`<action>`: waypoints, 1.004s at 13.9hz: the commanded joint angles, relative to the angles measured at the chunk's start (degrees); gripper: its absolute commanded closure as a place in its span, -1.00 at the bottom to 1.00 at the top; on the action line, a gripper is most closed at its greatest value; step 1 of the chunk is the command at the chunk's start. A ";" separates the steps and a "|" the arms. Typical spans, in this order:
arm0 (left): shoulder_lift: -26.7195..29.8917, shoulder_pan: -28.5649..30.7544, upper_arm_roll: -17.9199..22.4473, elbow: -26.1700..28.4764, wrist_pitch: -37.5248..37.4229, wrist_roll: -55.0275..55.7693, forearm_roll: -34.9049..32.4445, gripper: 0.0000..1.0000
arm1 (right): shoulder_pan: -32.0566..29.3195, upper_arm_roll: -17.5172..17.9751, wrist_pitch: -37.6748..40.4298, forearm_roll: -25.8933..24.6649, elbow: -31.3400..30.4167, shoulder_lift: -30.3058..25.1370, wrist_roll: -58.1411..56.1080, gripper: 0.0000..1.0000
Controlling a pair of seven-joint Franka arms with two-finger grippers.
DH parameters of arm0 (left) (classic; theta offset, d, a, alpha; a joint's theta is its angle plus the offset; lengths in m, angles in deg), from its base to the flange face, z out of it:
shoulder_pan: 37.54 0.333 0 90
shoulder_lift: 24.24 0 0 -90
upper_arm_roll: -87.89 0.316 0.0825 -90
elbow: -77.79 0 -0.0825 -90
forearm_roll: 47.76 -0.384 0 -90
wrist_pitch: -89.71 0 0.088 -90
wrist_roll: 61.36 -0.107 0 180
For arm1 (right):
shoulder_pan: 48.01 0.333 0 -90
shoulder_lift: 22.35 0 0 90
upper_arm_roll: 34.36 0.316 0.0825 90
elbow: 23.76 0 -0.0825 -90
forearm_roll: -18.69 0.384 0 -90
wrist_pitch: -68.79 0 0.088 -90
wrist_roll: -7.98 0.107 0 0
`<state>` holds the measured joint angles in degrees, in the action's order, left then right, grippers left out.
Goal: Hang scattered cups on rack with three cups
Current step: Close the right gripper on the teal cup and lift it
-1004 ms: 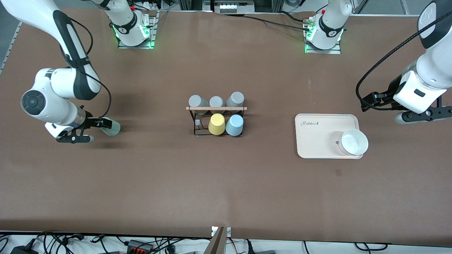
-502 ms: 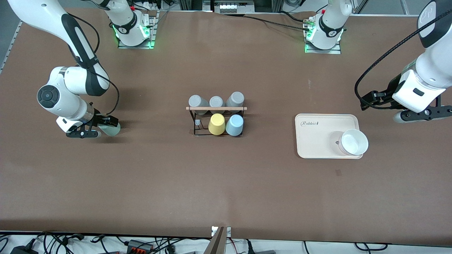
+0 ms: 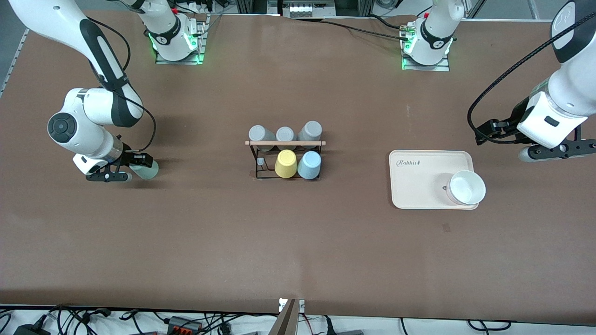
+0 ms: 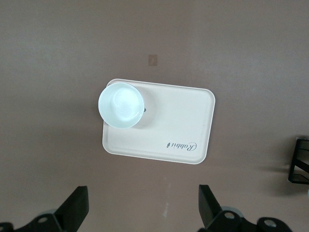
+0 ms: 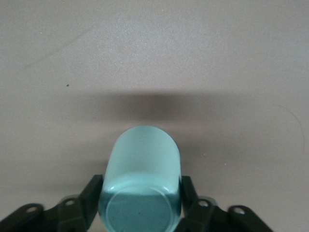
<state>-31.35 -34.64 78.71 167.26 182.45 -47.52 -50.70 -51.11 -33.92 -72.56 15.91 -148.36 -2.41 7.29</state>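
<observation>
Brown table (image 3: pixel 298 242), matte top, carries three groups. Black wire rack (image 3: pixel 285 160) stands mid-table with a wooden dowel across its top; cream tray (image 3: pixel 419 179) lies flat toward the left arm's end, short of that edge. Mint green cup (image 3: pixel 146 170) stands upside down on the bare top toward the right arm's end, well apart from the rack.

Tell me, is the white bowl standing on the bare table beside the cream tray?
No, the white bowl stands on the cream tray, at the corner nearest the front camera toward the left arm's end of the table.
</observation>
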 commanded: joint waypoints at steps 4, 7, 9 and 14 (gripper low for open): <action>0.60 0.61 -0.32 -0.62 -1.24 -1.63 1.01 -1.00 | -0.41 0.79 2.02 -0.56 3.74 -0.42 -2.47 0.31; 0.60 0.61 -0.32 -0.62 -1.24 -2.42 1.10 -1.00 | 0.73 3.23 18.50 0.67 17.84 -0.26 -1.95 0.35; 0.52 0.70 -0.32 -0.62 -1.24 -2.42 1.10 -1.00 | 1.69 5.44 29.06 3.82 28.13 0.88 -1.51 0.37; 0.52 0.61 -0.32 -0.62 -1.07 -2.42 1.10 -1.00 | 13.10 5.36 37.20 5.25 38.82 3.44 14.19 0.40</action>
<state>-31.34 -34.62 78.71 167.21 182.35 -48.42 -50.70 -42.74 -28.22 -36.95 21.28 -112.85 -1.60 15.06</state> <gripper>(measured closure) 0.000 0.339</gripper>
